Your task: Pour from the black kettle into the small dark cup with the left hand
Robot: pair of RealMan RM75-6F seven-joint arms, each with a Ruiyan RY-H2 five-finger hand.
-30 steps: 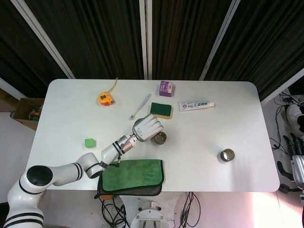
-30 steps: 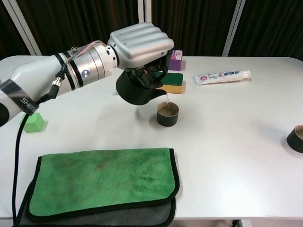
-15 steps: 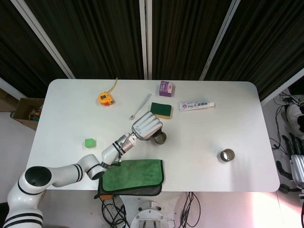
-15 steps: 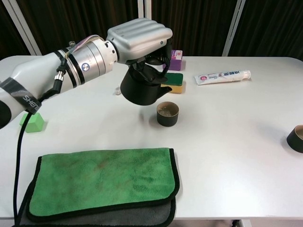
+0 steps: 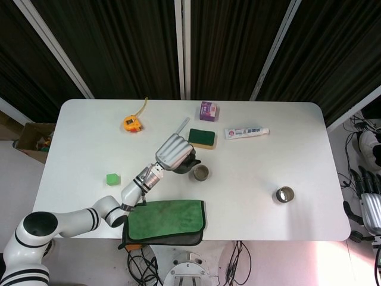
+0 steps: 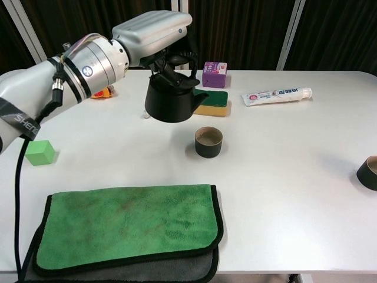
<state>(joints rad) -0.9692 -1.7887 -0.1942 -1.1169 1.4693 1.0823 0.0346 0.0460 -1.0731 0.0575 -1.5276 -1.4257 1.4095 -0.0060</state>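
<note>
While the left hand point(image 6: 154, 30) grips its handle, the black kettle point(image 6: 169, 100) hangs upright, spout toward the small dark cup point(image 6: 208, 141).

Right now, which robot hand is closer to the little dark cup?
The left hand. It holds the kettle just left of the cup. The right hand hangs past the table's far right edge.

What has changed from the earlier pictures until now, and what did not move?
The left hand, holding the black kettle throughout, turned it back from tilted to upright, lifted it and drew it to the left, away from the small dark cup. The thin stream seen a second ago has stopped. The cup, the green cloth and the sponge stayed in place.
</note>
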